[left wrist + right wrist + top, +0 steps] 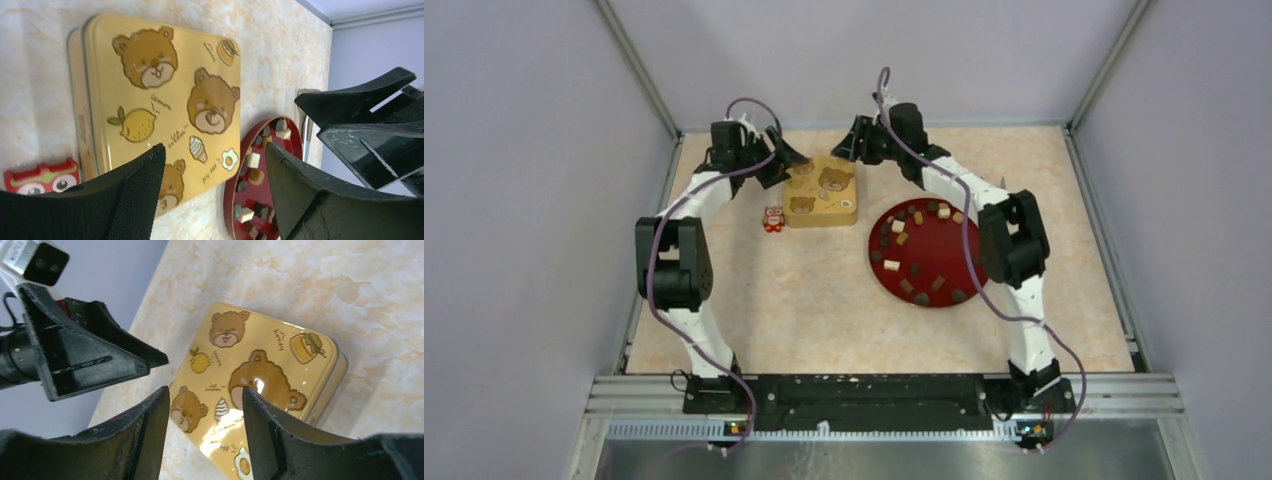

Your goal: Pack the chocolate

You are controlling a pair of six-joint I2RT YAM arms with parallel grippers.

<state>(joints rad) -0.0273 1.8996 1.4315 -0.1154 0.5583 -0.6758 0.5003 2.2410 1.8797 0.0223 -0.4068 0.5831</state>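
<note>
Packing had hardly begun: the yellow bear-printed tin point(822, 192) sat on the worktop point(804, 310) with its lid still on. All the chocolate point(891, 265) in sight lay loose on the red plate point(921, 303) just right of the tin, dark lumps and pale cubes scattered across it. Nothing appeared to have gone into the tin, so by my reckoning opening it and carrying every piece over were yet to be done. The left fingers point(135, 200) hung spread by the tin's far left corner with nothing between them. The right fingers point(145, 440) were likewise spread and empty over the tin's far right edge. A small red-and-white item point(773, 219) lay just beside the tin's near left corner; whether it touched could not be told. Only the overhead view took in the whole plate and both arms. The left wrist view showed the tin's side wall, the lid's seam and the small item's owl-like face, plus a slice of the plate. The right wrist view showed glare on the lid and the left fingers across the tin, but no plate or chocolate.
</note>
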